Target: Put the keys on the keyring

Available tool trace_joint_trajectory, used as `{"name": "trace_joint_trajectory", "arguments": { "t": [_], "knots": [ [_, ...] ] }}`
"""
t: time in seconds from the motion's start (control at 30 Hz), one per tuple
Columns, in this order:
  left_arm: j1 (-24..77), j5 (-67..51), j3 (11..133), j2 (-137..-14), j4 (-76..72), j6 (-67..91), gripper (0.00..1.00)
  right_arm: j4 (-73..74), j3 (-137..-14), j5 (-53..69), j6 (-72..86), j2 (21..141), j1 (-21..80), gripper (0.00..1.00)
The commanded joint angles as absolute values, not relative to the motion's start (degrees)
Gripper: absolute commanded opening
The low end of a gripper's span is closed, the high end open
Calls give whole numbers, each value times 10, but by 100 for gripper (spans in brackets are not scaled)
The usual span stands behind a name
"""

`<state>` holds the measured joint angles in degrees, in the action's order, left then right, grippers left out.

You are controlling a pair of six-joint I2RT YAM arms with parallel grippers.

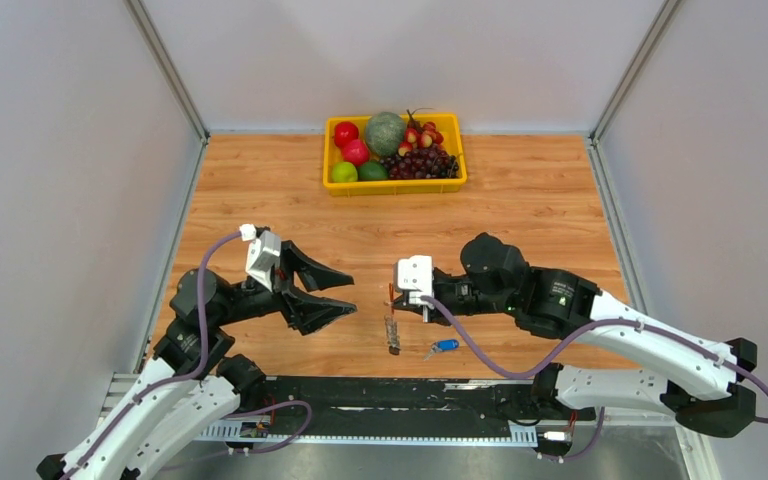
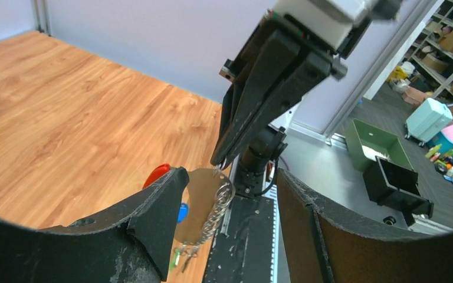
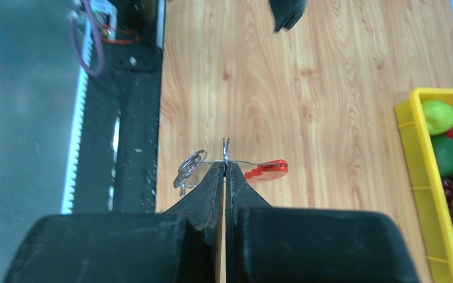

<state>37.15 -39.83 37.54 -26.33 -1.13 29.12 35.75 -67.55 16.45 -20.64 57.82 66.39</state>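
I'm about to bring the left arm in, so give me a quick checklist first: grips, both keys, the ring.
1. Right gripper fingers shut on the thin silver metal keyring: ok.
2. Left gripper open, nothing between its fingers: ok.
3. Red-headed silver key threaded on the keyring: cannot tell; its blade meets the ring at the fingertips.
4. Blue-headed silver key on the keyring: not ok; it lies apart on the wooden table.
5. Grey feathery charm hangs clear of the left gripper: ok.
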Motion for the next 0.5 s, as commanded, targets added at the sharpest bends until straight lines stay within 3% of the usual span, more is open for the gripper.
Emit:
{"name": "trace_joint_trajectory", "arguments": {
  "t": [0.0,0.47],
  "knots": [
    [372,-391,383,-285,-35,270,68,299,-631,85,-320,550,684,0],
    [372,-377,380,-323,-48,248,68,162,-541,-85,-543,515,771,0]
  ]
}}
